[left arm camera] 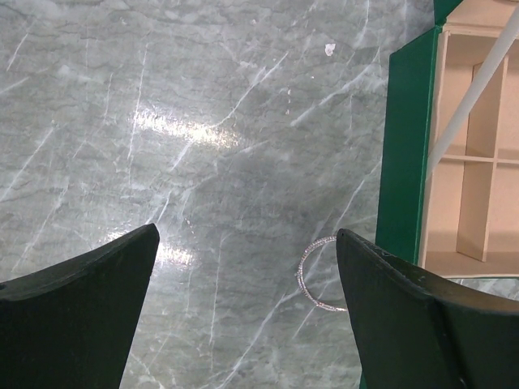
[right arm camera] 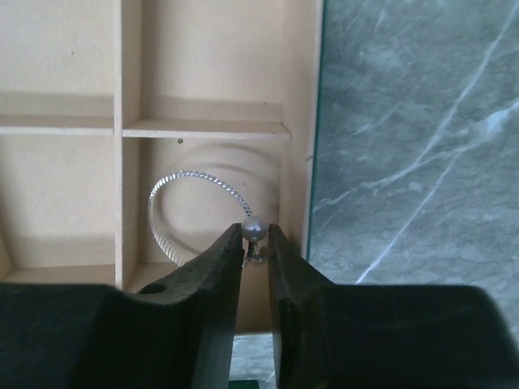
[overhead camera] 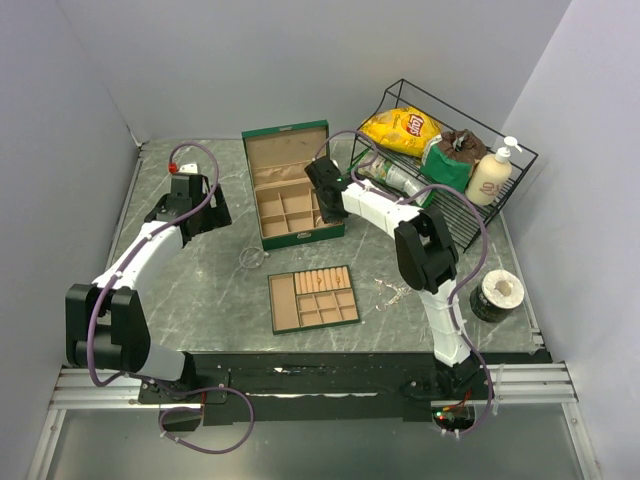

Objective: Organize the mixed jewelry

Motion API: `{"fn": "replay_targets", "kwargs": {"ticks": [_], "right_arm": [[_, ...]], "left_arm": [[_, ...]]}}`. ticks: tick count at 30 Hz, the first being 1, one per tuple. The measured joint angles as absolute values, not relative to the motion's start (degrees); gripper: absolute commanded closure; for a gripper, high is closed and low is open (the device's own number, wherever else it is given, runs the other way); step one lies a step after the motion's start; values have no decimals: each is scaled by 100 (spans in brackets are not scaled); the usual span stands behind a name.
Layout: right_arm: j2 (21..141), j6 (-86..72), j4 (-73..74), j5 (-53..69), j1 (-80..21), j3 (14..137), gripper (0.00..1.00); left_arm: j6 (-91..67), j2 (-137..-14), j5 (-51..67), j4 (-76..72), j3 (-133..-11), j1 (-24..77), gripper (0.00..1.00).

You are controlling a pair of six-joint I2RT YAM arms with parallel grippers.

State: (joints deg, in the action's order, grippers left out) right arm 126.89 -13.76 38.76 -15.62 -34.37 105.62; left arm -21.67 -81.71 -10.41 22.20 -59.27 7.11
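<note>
My right gripper [overhead camera: 326, 196] [right arm camera: 255, 237] is shut on the pearl end of a silvery twisted-wire bangle [right arm camera: 195, 174]. It holds the bangle over a right-hand compartment of the open green box [overhead camera: 300, 236] [right arm camera: 297, 89]. My left gripper [overhead camera: 205, 207] [left arm camera: 247, 237] is open and empty above the marble table. A second thin silvery bangle [overhead camera: 252, 258] [left arm camera: 302, 271] lies on the table just inside its right finger, next to the green box wall [left arm camera: 409, 146]. Fine silvery chains [overhead camera: 390, 290] lie loose right of the flat tan divided tray [overhead camera: 284, 304].
A black wire basket [overhead camera: 500, 205] at the back right holds a chip bag, packets and a lotion bottle. A tape roll [overhead camera: 498, 295] sits at the right edge. Grey walls close in the table on the left, back and right.
</note>
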Motion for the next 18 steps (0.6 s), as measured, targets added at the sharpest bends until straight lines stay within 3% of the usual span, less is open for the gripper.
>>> {"fn": "replay_targets", "kwargs": {"ticks": [4, 7, 14, 18], "right_arm": [[12713, -1380, 3990, -1481, -3437, 10720, 52], [12711, -1367, 4003, -1411, -3437, 10945, 47], [12411, -1426, 4003, -1181, -3437, 11063, 44], [11657, -1699, 3719, -858, -3452, 10447, 44]], "left_arm": [[-2167, -8182, -1041, 2220, -5927, 711, 4], [-2167, -8206, -1041, 2220, -5927, 711, 4], [-2167, -8235, -1046, 2220, -5927, 711, 4], [-2167, -8235, -1068, 2220, -5927, 711, 4]]}}
